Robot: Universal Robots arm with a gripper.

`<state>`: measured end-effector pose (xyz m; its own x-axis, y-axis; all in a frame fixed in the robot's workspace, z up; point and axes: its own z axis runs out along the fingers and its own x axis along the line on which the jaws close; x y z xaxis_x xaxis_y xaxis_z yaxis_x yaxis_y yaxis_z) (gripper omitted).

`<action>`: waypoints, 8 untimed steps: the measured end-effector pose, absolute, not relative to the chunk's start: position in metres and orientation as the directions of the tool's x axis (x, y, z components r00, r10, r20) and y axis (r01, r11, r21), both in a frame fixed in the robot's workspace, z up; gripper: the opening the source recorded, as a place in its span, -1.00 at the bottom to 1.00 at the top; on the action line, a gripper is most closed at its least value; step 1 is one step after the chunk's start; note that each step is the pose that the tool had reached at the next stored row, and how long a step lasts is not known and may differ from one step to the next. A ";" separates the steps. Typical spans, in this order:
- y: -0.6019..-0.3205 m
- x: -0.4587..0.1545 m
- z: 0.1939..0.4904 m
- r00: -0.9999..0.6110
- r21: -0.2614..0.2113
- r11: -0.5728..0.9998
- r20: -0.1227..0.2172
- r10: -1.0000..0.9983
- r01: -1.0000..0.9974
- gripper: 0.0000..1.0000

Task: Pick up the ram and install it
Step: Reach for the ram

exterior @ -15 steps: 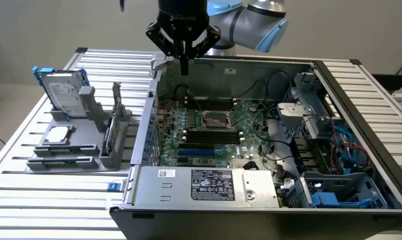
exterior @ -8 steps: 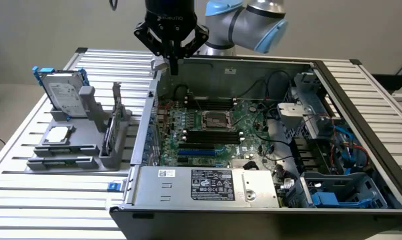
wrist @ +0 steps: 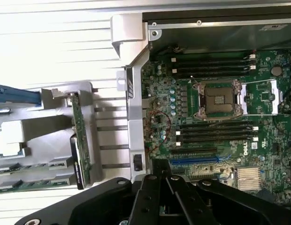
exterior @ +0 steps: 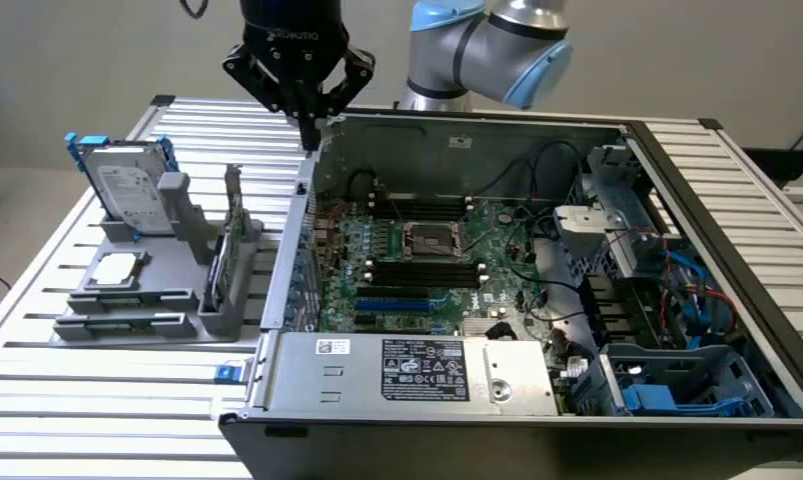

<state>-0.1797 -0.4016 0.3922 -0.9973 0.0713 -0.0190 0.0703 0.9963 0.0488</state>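
Observation:
My black gripper (exterior: pixel 309 138) hangs above the far left wall of the open computer case (exterior: pixel 294 250), its fingers drawn together to a point with nothing between them. In the wrist view the fingers (wrist: pixel 160 187) rise from the lower edge over the case wall. The ram (wrist: pixel 28 186) appears as a thin green strip lying in the grey holder (exterior: pixel 134 310), to the exterior view's left of the case and apart from the gripper. Black memory slots (exterior: pixel 428 272) (wrist: pixel 216 132) flank the processor socket (exterior: pixel 428 240) on the motherboard.
The grey holder also carries a hard drive (exterior: pixel 124 190), a square silver processor chip (exterior: pixel 116 270) and an upright card with a metal bracket (exterior: pixel 232 200) (wrist: pixel 82 136). Cables and a drive cage (exterior: pixel 641 260) crowd the case's right side. A power supply (exterior: pixel 415 370) sits along the front.

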 end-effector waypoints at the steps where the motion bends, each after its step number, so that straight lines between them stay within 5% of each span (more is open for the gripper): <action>1: -0.402 -0.184 0.392 -0.997 0.049 0.996 -0.019 0.071 0.070 -0.79; 8: -0.407 -0.216 0.392 -0.997 0.049 0.996 -0.019 0.071 0.070 -0.79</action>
